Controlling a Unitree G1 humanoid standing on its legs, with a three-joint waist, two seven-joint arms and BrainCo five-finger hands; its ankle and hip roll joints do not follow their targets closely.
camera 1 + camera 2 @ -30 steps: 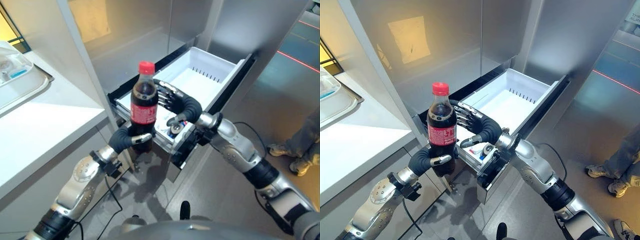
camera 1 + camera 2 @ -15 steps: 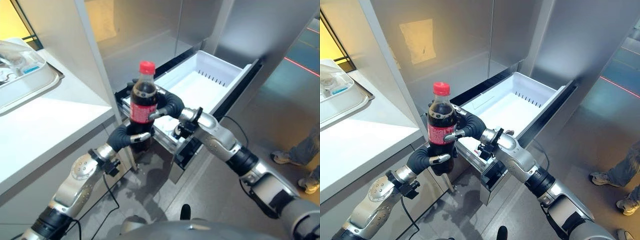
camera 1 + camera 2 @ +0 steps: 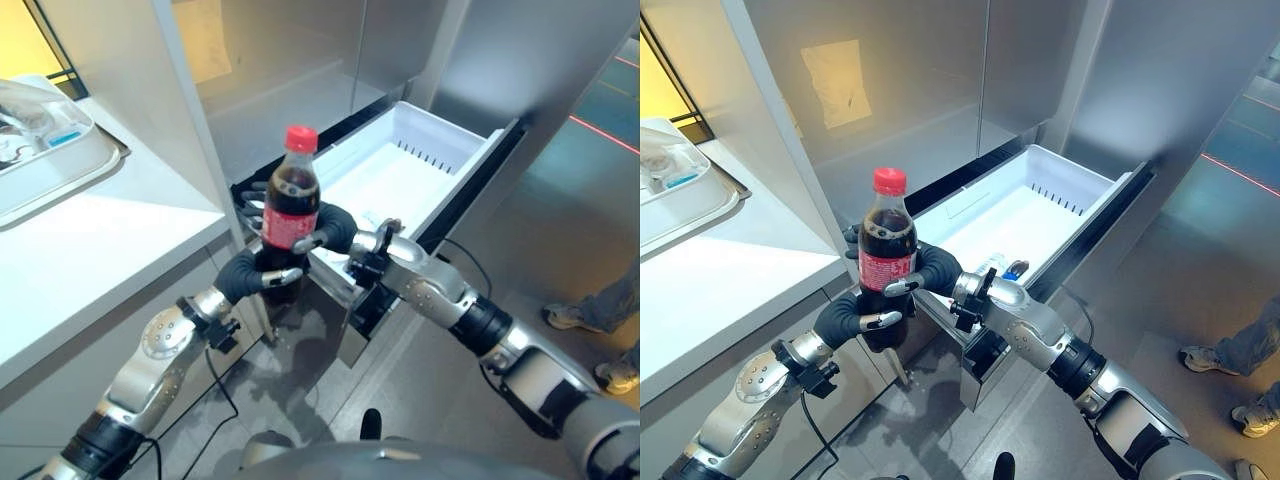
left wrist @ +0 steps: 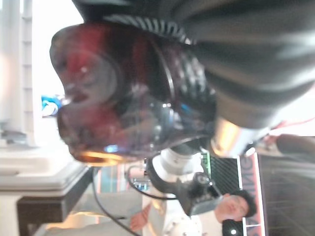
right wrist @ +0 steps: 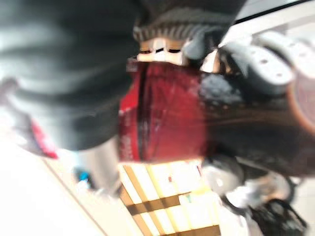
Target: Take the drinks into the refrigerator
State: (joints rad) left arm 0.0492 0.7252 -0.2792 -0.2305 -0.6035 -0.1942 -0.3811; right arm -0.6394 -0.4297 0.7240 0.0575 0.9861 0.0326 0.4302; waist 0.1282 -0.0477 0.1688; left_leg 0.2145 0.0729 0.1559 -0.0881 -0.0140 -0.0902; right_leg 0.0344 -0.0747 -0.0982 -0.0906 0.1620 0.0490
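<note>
Both arms are at the cola bottle point(image 3: 290, 205), and it stands upright with its red cap on top, held in the air in front of the open refrigerator drawer point(image 3: 425, 160). The left robot hand point(image 3: 262, 281) is wrapped around the bottle's lower body, fingers curled round the dark base, coming up from about 7 o'clock. The right robot hand point(image 3: 325, 228) is just starting to close around the red label band, its thumb across the front and its fingers stretched out behind, reaching in from 4 o'clock. So two hands are stacked at one bottle, left low and right high. The right wrist view gives the red label point(image 5: 165, 118) close up against that hand's dark cover, and the left wrist view shows the dark, rounded bottom of the bottle point(image 4: 103, 93) pressed into its own hand.

The white drawer lies at about 2 o'clock from the bottle, pulled well out of the steel refrigerator front point(image 3: 920, 90). A small item with a blue cap point(image 3: 1012, 268) lies in its near corner, just beside the right wrist. At 10 o'clock, the white counter point(image 3: 90, 250) carries a tray point(image 3: 60, 165). A person's shoes point(image 3: 1215, 415) show on the floor at 4 o'clock.
</note>
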